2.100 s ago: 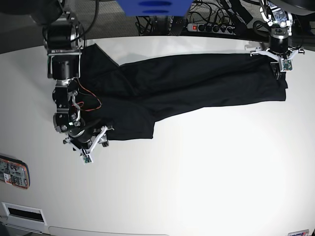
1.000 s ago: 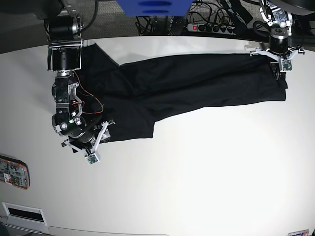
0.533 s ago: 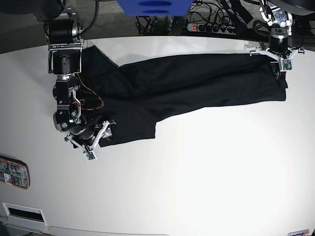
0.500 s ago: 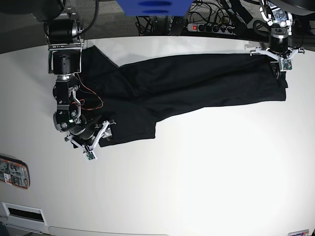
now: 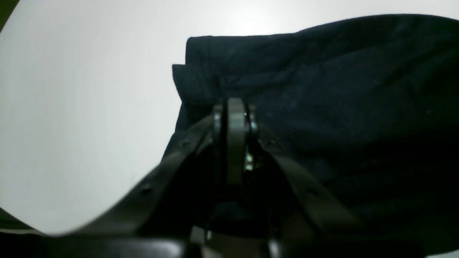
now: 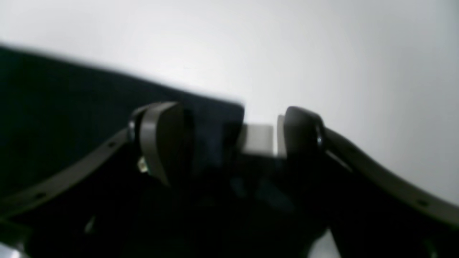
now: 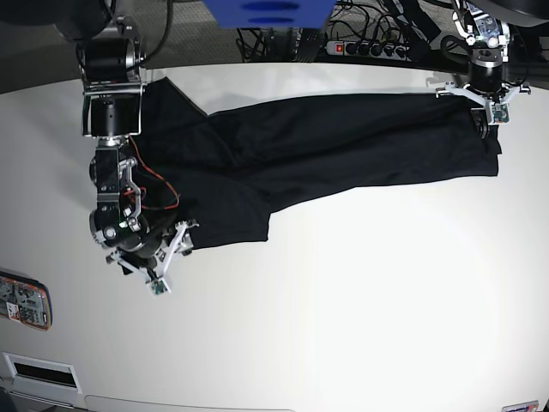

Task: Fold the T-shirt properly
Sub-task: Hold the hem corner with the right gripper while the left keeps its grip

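While a power strip (image 7: pixel 364 46) and tangled cables (image 7: pixel 274 41) crowd the floor behind it, a white table (image 7: pixel 360 300) carries the black T-shirt (image 7: pixel 326 150), stretched across its far half. At one end the left gripper (image 7: pixel 485 116) hovers shut and empty above the T-shirt. At the other, the right gripper (image 7: pixel 168 249) stands spread wide, one corner of the cloth between its fingers (image 6: pixel 161 139), unclamped.

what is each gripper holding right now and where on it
The left gripper is shut above the T-shirt, holding nothing. The right gripper is open, straddling a T-shirt corner without gripping it.
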Controlling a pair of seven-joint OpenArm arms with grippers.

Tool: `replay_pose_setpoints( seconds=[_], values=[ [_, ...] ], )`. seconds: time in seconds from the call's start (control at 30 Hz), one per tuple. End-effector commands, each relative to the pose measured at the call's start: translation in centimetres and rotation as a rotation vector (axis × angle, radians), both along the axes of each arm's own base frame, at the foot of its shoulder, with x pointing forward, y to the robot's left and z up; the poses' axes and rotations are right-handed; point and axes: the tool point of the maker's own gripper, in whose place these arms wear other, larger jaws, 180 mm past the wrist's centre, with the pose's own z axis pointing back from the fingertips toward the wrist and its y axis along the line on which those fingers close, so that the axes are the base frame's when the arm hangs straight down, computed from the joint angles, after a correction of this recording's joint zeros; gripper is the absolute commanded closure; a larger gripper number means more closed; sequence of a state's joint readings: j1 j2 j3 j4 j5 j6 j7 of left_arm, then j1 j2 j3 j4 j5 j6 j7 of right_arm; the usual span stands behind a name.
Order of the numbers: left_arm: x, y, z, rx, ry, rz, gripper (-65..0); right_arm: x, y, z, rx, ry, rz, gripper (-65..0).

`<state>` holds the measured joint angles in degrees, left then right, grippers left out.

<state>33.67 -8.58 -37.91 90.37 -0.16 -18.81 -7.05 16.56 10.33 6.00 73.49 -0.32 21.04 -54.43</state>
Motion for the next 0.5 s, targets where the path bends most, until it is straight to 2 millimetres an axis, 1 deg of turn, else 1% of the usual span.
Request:
replay_pose_setpoints(
  seconds=[0.0,0.13,0.2,0.3,0.37,0.47],
  values=[
    [0.5,0.3,1.2,0.017,-0.041,-0.006,-2.6,1.4,-0.1,1.9,0.002,-0.055,0.0,-42.2],
    [0.5,0.4,1.1,0.016,-0.038,-0.005,-2.6,1.8,-0.2,2.1,0.003,-0.06,-0.002,-42.2],
    [0.5,0.4,1.1,0.016,-0.038,-0.005,-2.6,2.7,0.0,3.0,0.01,-0.087,0.0,-42.2],
    [0.6,0.4,1.2,0.016,-0.039,-0.005,-2.6,3.6,1.6,3.8,0.044,-0.11,0.008,-42.2],
    [0.6,0.4,1.2,0.016,-0.039,-0.005,-2.6,4.0,2.0,3.6,0.064,-0.115,0.008,-42.2],
    [0.6,0.4,1.2,0.016,-0.039,-0.005,-2.6,3.6,2.2,1.7,0.087,-0.082,-0.001,-42.2]
  ],
)
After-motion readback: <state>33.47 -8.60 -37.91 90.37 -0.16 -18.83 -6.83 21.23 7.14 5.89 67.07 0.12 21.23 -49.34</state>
